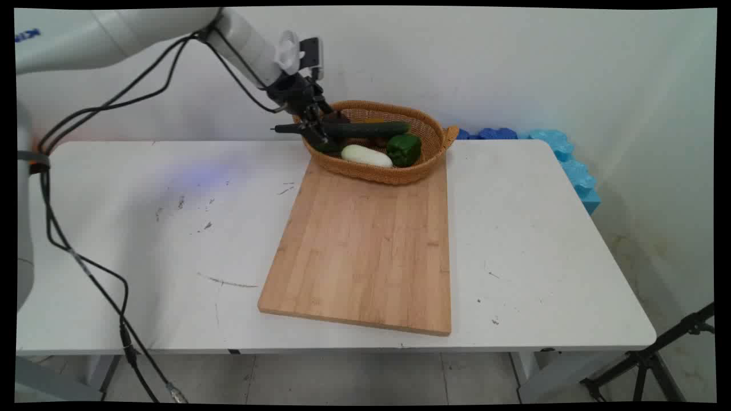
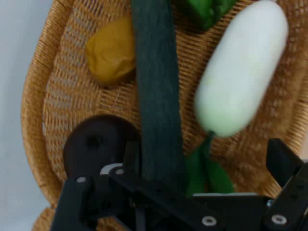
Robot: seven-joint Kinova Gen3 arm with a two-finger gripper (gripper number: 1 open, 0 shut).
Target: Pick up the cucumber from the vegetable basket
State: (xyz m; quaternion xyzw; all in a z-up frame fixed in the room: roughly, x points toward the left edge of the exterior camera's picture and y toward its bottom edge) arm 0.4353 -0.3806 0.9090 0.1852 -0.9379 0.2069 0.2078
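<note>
Your pincer [image 1: 316, 129] is open around the left end of the dark green cucumber [image 1: 365, 129], which lies lengthwise across the wicker basket [image 1: 374, 170] at the table's [image 1: 143, 228] far edge, long axis running straight out from the pincer

A white desk [image 1: 514, 240] carries a wooden cutting board [image 1: 365, 251] lying flat near its middle, and a woven wicker basket [image 1: 400, 171] at the far edge, its near side resting over the board's far end
</note>
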